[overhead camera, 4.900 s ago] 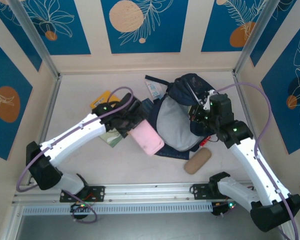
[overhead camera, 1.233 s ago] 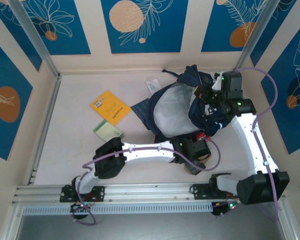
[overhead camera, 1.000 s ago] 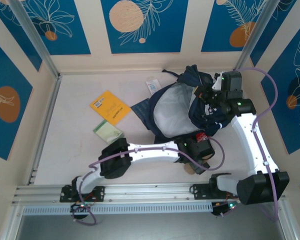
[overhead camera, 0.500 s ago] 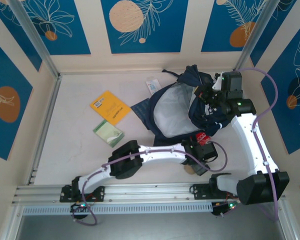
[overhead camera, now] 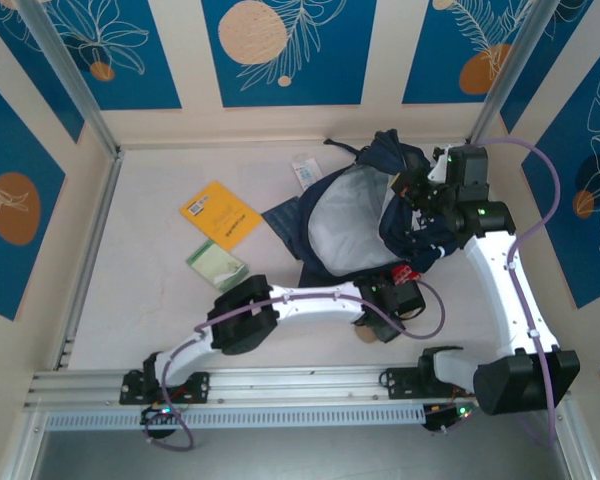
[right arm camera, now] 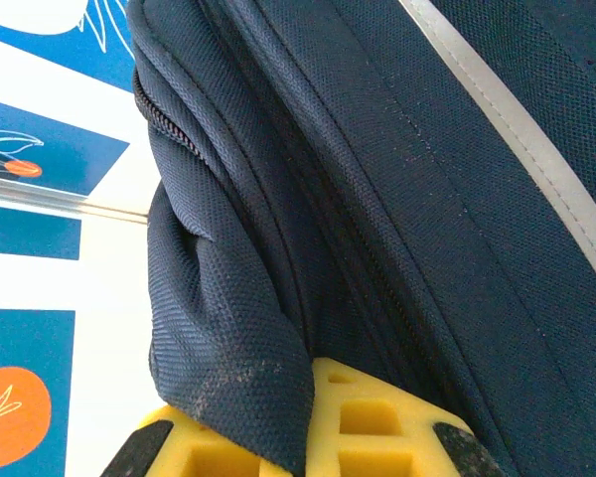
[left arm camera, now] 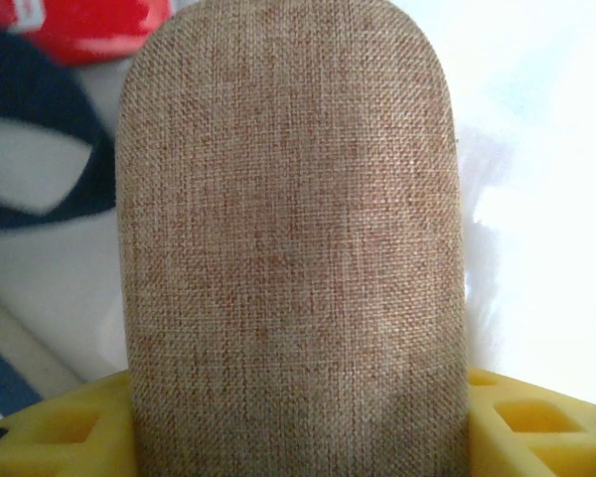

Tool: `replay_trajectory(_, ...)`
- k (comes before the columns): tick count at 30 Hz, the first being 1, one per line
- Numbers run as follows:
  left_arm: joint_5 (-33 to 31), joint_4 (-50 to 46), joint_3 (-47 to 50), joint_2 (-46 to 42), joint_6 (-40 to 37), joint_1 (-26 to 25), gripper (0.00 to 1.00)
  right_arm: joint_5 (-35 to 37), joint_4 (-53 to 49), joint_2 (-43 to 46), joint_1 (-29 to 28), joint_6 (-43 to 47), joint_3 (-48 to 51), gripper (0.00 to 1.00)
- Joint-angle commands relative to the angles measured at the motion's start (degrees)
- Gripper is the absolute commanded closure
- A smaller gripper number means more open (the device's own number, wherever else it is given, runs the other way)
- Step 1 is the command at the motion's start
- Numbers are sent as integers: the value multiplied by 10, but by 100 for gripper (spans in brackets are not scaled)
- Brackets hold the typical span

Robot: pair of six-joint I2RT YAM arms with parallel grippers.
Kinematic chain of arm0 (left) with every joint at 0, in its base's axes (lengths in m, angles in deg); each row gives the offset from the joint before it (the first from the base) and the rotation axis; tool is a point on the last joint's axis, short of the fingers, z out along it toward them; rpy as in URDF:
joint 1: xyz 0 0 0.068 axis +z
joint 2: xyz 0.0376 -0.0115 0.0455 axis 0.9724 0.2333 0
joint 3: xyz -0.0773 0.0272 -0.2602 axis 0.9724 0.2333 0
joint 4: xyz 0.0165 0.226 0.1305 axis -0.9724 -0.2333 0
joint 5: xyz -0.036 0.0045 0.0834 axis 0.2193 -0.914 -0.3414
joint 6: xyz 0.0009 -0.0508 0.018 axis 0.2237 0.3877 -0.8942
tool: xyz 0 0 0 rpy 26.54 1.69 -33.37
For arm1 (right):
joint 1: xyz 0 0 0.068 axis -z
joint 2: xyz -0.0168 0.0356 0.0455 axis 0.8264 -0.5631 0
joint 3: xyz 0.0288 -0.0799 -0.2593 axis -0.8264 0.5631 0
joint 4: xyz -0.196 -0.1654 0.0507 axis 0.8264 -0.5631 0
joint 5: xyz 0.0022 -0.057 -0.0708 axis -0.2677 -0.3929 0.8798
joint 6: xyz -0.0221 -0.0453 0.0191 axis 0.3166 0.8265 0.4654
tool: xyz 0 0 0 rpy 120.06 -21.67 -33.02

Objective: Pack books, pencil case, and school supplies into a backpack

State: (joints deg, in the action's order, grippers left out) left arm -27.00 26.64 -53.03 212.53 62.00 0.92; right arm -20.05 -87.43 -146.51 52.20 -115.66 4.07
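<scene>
Your left arm lies low across the front of the table, its elbow bent, with the left gripper point(overhead camera: 379, 321) over the pencil case point(left arm camera: 293, 248). The case sits between the yellow pads point(left arm camera: 50, 437). They are pressing on it. It lies on the table just in front of the backpack point(overhead camera: 355, 215).

Your right arm reaches up the right side. The right gripper point(overhead camera: 418, 197) is clenched on the navy fabric of the backpack's right rim, holding the grey-lined mouth open.

Counted:
- one backpack
- one tan pencil case
- one yellow book point(overhead camera: 220, 213)
- one pale green packet point(overhead camera: 217, 266)
- one pale blue-white packet point(overhead camera: 305, 170) behind the backpack
- one red packet point(overhead camera: 402, 272) at its front edge

The print on the book and the packets is too small to read.
</scene>
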Motion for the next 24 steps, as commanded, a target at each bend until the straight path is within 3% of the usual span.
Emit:
replay_trajectory(1, -11, 4, 50, -94, -8, 6, 49, 7, 21, 25, 8, 6, -4, 100)
replay_trajectory(9, -10, 24, 189, -265, -5, 15, 48, -3, 19, 29, 10, 23, 1, 100)
replay_trajectory(15, 20, 27, 233, -375, 24, 77, 48, -36, 23, 29, 10, 29, 2, 100)
replay_trajectory(19, 19, -18, 176, -374, 48, 136, 47, -62, 26, 37, 10, 20, 0, 100)
replay_trajectory(24, 74, -89, 6, -266, 91, 190, 45, -90, 34, 37, 3, -1, -19, 100)
